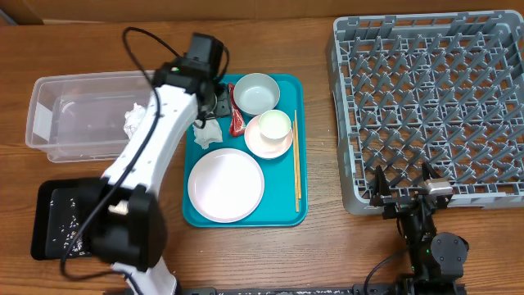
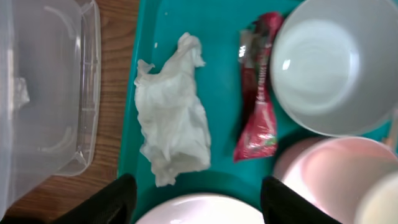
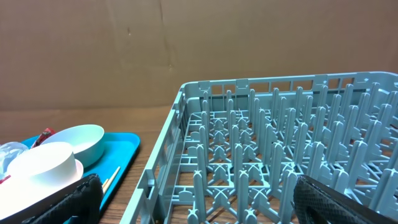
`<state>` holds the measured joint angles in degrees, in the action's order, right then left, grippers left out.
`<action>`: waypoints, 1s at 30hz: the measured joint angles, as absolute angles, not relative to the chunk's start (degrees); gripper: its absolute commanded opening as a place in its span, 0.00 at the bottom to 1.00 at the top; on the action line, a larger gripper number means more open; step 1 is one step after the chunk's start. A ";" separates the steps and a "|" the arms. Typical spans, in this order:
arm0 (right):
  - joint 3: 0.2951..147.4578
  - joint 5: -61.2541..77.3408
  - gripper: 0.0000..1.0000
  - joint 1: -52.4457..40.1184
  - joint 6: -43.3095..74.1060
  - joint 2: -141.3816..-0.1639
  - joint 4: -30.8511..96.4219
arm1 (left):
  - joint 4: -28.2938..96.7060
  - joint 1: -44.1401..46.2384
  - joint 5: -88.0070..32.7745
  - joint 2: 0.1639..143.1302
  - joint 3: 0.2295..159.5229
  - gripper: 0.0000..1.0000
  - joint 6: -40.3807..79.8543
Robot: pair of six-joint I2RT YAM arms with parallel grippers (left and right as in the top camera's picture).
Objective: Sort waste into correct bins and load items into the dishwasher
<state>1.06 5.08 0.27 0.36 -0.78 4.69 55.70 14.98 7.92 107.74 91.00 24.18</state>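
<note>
- The crumpled white tissue lay on the teal tray close to the tray's left edge. It was a soft, creased wad, longer than it was wide. In the left wrist view its long axis ran top to bottom, roughly parallel to that edge.
- The red snack wrapper lay just beside the tissue, between it and the pale bowl, close against the bowl's rim. It was narrow, shiny and crinkled. Its long axis ran nearly parallel to the tissue's, and it was wider at the end by the saucer.
- The left fingers were spread apart above the tray and gripped nothing. In the wrist view, the tissue's near end and the rim of the plate showed in the gap between them.
- The chopsticks lay straight along the tray's right edge, beside the cup and the plate.
- The clear tub stood on the tabletop left of the teal tray, with another white crumpled piece at its right end.
- The black tray, flecked with white bits, sat nearer the robot.
- The right fingers were spread wide and empty, at the near edge of the grey dish rack.
</note>
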 measured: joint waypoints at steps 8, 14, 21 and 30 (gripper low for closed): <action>1.06 5.08 1.00 0.27 0.38 -0.78 4.67 | 53.01 15.03 14.06 117.51 91.00 0.63 25.85; 1.06 5.08 1.00 0.27 0.36 -0.78 4.69 | 51.48 15.03 15.29 121.64 91.00 0.63 26.46; 1.06 5.08 1.00 0.27 0.38 -0.78 4.67 | 50.94 15.18 15.33 123.92 91.02 0.16 26.76; 1.06 5.08 1.00 0.27 0.36 -0.78 4.67 | 56.55 15.29 15.68 124.05 93.03 0.04 27.49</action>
